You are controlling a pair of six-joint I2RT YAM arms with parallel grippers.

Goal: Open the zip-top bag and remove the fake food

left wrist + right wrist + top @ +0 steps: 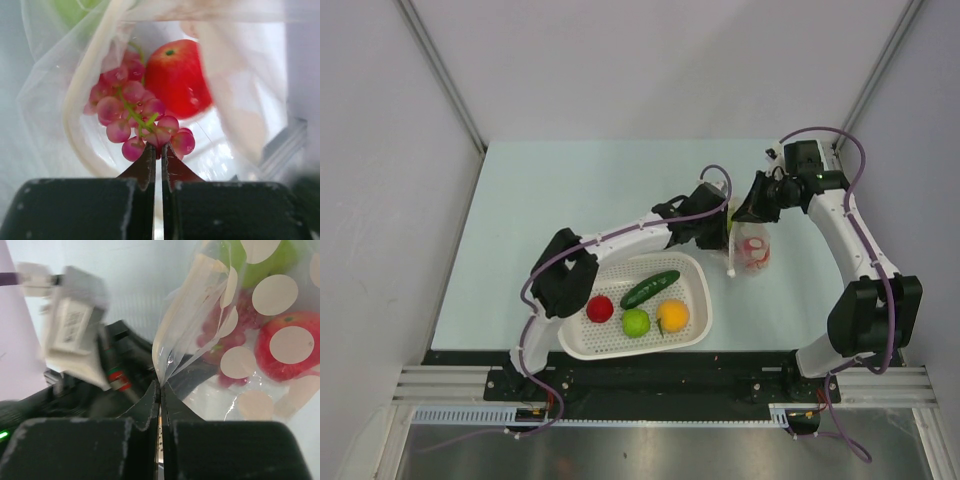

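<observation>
The clear zip-top bag [753,248] lies right of the basket, mouth open. My left gripper [722,228] reaches into its mouth. In the left wrist view the left gripper [158,147] is shut on a bunch of pink grapes [131,112], with a red apple [175,75] behind it inside the bag [245,95]. My right gripper [752,210] is shut on the bag's edge. In the right wrist view the right gripper [160,385] pinches the plastic [195,305]; the grapes [220,335], the apple [295,360] and a green fruit [260,272] show through.
A white perforated basket [705,290] stands at the near centre. It holds a dark green cucumber [650,289], a red fruit [600,309], a green fruit [636,322] and an orange fruit [672,316]. White walls close in the table.
</observation>
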